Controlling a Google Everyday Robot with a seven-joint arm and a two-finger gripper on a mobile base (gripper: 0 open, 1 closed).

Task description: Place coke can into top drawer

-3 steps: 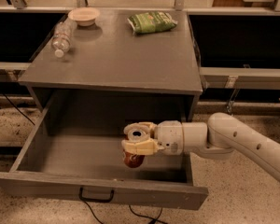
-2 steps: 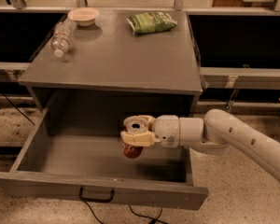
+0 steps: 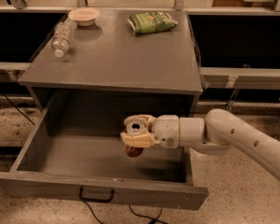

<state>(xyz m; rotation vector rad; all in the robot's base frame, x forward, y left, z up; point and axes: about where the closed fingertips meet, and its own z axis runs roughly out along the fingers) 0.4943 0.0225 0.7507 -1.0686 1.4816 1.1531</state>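
The top drawer [image 3: 32, 146] of the grey cabinet is pulled wide open, with a black handle [image 3: 97, 195] on its front panel. My gripper [image 3: 137, 135] reaches in from the right and hangs over the middle of the drawer. It is shut on the coke can [image 3: 133, 150]. Only the can's red lower end shows below the fingers. The can hangs a little above the drawer floor.
On the cabinet top [image 3: 121, 59] lie a clear plastic bottle [image 3: 63, 35] on its side, a small bowl [image 3: 84, 16] at the back left, and a green snack bag [image 3: 151, 22] at the back right. A cable runs on the floor under the drawer front.
My gripper with the can has shifted slightly left inside the drawer. Nothing else has moved.
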